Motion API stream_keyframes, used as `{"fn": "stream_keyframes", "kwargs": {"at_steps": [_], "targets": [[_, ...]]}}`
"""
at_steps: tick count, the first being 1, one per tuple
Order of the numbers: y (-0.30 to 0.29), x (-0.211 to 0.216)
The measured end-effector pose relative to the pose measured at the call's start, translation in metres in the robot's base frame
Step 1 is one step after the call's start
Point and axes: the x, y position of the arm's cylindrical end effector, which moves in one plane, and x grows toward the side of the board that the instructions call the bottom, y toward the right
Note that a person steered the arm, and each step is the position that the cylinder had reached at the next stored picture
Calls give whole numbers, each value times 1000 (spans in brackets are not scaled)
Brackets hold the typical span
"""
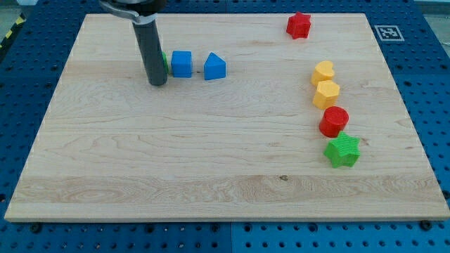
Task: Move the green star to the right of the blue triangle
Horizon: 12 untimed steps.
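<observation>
Pale, grained wood forms the board, lying on a blue perforated table. My tip, the bare end of a dark rod with no jaws to part or close, is moving near the view's top left, hiding most of a small green block beside a blue plastic cube and the blue plastic triangle. The ridged green plastic star is sitting well apart at the view's right, below a red cylinder, with bare wood lying between it and the triangle.
</observation>
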Motion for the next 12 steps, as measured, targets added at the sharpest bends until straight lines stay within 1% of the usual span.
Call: {"fn": "stream_keyframes", "kwargs": {"at_steps": [1,2,3,4,5,6,7,9,10,11,12], "targets": [[30,94],[94,171],[196,208],[314,218],[398,206],[393,180],[385,178],[312,162],[303,151],[299,150],[271,146]]}}
